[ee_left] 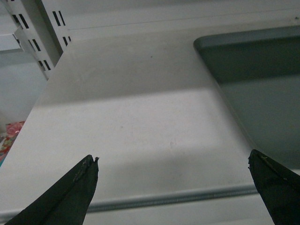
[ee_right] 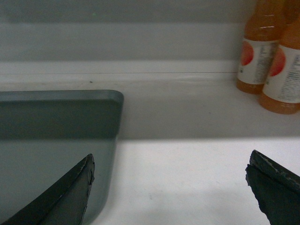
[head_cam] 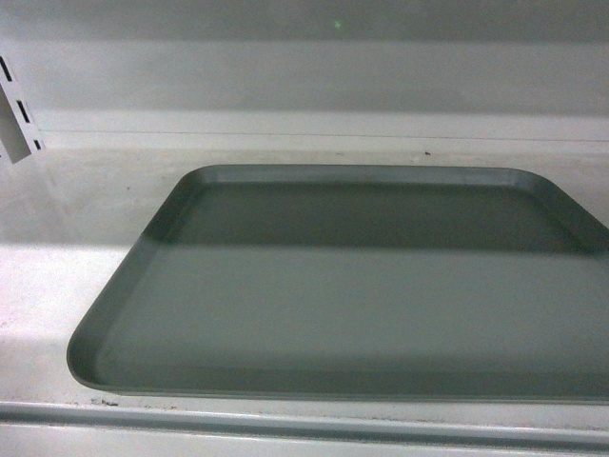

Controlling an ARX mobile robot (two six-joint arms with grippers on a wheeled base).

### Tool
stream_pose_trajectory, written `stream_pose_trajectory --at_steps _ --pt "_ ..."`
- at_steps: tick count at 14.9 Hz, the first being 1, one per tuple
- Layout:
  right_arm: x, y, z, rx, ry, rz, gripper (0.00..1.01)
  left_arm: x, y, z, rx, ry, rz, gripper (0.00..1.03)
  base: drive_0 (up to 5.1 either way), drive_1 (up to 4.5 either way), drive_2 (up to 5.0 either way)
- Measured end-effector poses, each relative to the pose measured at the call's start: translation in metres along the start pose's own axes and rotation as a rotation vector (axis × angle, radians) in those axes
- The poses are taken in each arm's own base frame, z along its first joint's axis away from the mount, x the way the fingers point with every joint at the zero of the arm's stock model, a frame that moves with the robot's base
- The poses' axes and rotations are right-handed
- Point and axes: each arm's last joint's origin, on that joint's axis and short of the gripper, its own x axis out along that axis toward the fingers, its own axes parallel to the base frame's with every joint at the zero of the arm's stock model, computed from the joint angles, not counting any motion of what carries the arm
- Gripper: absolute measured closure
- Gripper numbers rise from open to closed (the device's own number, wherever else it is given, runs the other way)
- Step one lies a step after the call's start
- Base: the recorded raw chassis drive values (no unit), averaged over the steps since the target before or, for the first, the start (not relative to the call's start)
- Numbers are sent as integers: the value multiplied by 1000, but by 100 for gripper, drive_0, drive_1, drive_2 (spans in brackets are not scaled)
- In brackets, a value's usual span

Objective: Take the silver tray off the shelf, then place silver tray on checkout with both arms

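The silver tray (head_cam: 362, 295) lies flat on the white shelf (head_cam: 57, 286), its near rim close to the front lip. Neither gripper shows in the head view. In the left wrist view my left gripper (ee_left: 173, 158) is open and empty over the bare shelf (ee_left: 131, 117). The tray (ee_left: 262, 93) lies to its right, and the right finger overlaps the tray's near left corner. In the right wrist view my right gripper (ee_right: 169, 161) is open and empty. Its left finger is over the tray's (ee_right: 51, 131) right edge, its right finger over bare shelf (ee_right: 187, 117). The checkout is out of view.
Two orange juice bottles (ee_right: 255, 51) (ee_right: 283, 70) stand at the back right of the shelf. A slotted white upright (ee_left: 33, 42) borders the shelf's left end. The shelf's back wall (head_cam: 314, 76) rises behind the tray. A grey front lip (ee_left: 178, 197) runs along the shelf edge.
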Motion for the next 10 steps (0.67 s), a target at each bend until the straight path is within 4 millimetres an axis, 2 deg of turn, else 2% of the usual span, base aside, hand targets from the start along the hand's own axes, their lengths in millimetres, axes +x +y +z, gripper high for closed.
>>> stream_pose_trajectory --at_steps 5,8,10 --pt "48 2 26 -1 -51 110 3 50 -1 19 -54 3 -75 5 0 0 0" --pt "90 7 23 0 46 161 3 100 -8 28 -90 112 -120 5 0 0 0" --pt "111 11 23 2 95 185 3 122 -15 32 -102 173 -136 5 0 0 0"
